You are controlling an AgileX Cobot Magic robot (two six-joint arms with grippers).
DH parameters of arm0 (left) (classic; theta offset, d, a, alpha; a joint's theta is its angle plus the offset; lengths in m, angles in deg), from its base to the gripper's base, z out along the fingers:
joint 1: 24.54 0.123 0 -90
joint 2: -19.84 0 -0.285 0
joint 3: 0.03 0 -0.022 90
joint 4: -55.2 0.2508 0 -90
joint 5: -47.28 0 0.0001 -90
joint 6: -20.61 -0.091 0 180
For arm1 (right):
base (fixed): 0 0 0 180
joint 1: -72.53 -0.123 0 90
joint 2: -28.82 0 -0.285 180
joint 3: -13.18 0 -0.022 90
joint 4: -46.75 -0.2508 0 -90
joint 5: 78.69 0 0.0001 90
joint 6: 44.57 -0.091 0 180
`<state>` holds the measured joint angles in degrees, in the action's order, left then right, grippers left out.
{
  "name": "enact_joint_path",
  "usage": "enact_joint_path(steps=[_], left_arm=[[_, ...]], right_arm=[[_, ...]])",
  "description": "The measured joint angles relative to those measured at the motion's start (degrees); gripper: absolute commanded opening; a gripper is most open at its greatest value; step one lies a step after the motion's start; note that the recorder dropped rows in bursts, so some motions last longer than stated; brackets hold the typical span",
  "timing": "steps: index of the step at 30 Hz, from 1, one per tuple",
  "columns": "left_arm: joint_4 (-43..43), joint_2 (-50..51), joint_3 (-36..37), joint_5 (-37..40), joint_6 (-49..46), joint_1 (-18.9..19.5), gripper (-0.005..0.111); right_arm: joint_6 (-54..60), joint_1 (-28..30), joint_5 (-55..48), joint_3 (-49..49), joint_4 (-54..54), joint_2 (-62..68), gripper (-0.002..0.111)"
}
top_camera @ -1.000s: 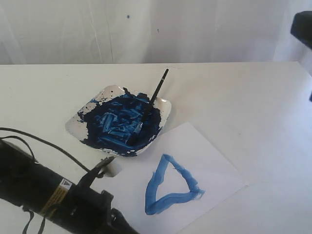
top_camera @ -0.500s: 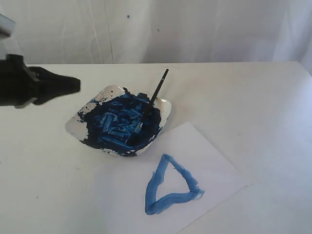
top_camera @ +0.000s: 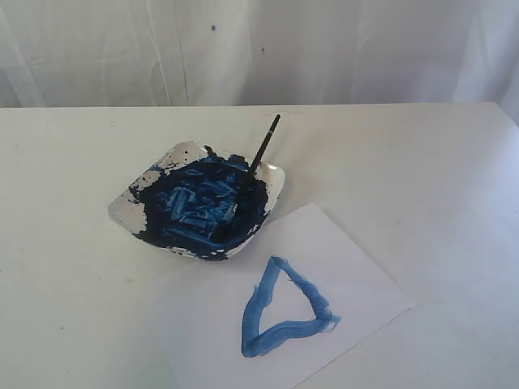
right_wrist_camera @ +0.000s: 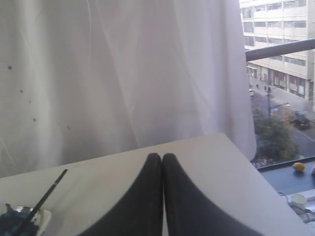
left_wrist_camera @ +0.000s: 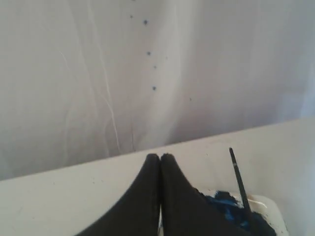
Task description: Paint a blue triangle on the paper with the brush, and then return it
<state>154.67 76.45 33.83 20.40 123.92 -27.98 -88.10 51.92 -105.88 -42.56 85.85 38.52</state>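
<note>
Half a second ago the black left arm hung over the left side of the table [top_camera: 422,162]. Now it has gone from the wide view. Nothing else has moved.

The brush [top_camera: 253,170] leans in the paint dish [top_camera: 122,212]. Its tip is down in the dark blue paint and its handle pokes up over the far rim. The blue triangle [top_camera: 280,336] sits on the paper [top_camera: 357,267], which lies flat just in front of the dish. We cannot tell if the paper touches the dish, because white on white is hard to see.

The left hand [left_wrist_camera: 160,156] is clenched with nothing in it, and the dish and brush are just past it. The right hand [right_wrist_camera: 162,156] is clenched and empty too, facing a table corner.

The paper's near corner runs off the bottom of the wide view. The table's far edge meets the white curtain [top_camera: 340,49]. There is wide bare table to the right of the paper and to the left of the dish.
</note>
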Motion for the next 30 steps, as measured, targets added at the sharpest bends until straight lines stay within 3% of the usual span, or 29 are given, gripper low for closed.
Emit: enact_joint_path(steps=[6,14,30], left_arm=[[-0.10,-8.22,0.56,2.92,-0.12,-0.02,0.000],[-0.20,-17.69,7.72,16.65,-4.72,-0.02,0.000],[-0.20,-27.91,19.66,22.51,-6.84,-0.02,0.000]], right_arm=[[2.87,-1.50,2.52,-3.84,-3.37,-1.63,0.000],[7.00,-2.23,3.43,-3.95,-3.36,-1.75,0.000],[7.13,-2.58,7.03,-5.39,-7.40,-1.75,0.000]])
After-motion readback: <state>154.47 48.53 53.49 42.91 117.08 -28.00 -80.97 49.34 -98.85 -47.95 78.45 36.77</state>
